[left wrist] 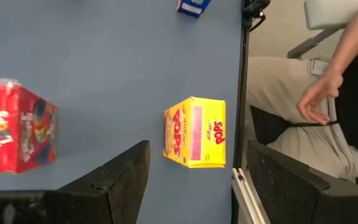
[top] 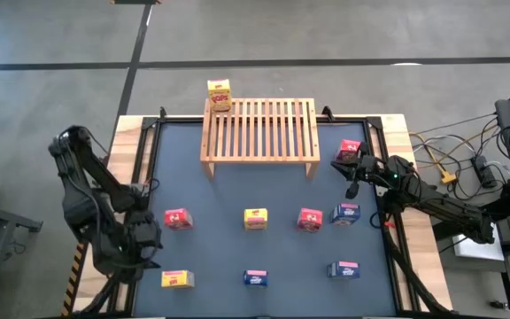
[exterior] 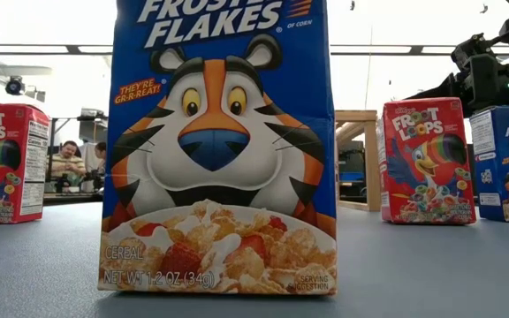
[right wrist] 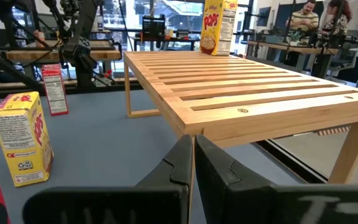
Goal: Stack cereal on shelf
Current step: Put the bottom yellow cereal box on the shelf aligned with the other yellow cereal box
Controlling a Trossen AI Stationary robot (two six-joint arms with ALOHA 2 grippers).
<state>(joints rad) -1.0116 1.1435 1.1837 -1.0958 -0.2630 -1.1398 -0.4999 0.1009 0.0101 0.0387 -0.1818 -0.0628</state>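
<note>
Your right gripper, fingers pressed together w/ nothing between, sits at 3 o'clock of light wooden slatted shelf; yellow cardboard cereal box on shelf's 11 o'clock corner. Left gripper partly open.

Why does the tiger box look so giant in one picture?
Low view: the blue tiger box stands right at the lens, so it fills the picture and its top is cut off; the room behind it glares white. High view: that box is as small as the others.
</note>
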